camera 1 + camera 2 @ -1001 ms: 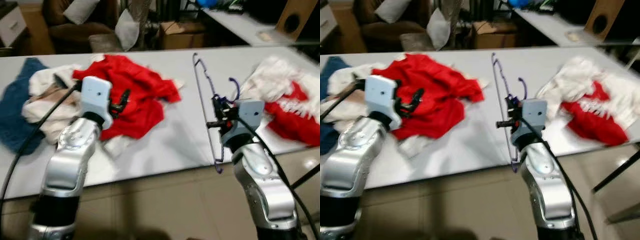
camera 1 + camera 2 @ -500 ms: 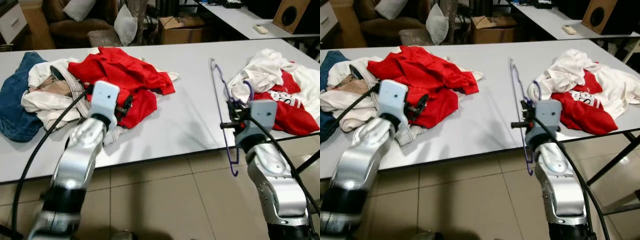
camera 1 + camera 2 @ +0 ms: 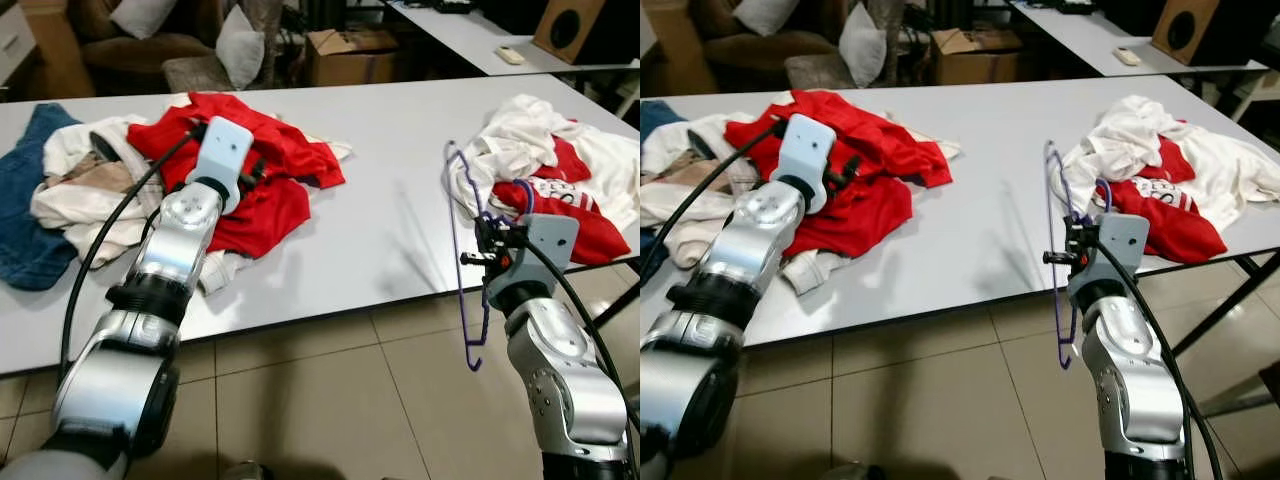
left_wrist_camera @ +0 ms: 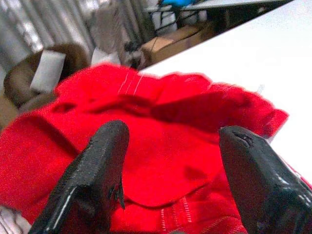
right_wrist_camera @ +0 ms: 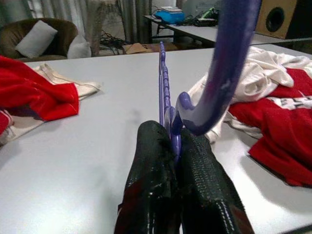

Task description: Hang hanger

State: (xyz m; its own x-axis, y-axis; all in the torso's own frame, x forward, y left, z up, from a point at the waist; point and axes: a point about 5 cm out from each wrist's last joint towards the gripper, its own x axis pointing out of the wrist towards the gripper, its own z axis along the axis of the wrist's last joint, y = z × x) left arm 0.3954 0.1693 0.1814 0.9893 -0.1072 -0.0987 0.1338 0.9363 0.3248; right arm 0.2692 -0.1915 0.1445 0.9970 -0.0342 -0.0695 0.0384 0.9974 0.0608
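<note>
Gripping the purple hanger (image 3: 458,235) near its neck, the right gripper (image 5: 176,146) is clenched on the wire so the frame is hanging edge-on at right of frame, off the table (image 3: 390,215) edge, hook (image 5: 222,73) curling up above the fingers — probably carrying it clear of the laundry. Left gripper (image 4: 170,180) is hovering released over the red garment (image 3: 255,170) at upper left, holding nothing. White tabletop is carrying clothes piles at both ends; tiled floor (image 3: 330,400) below, a sofa with cushions (image 3: 150,45) and a cardboard box (image 3: 350,52) sitting behind.
</note>
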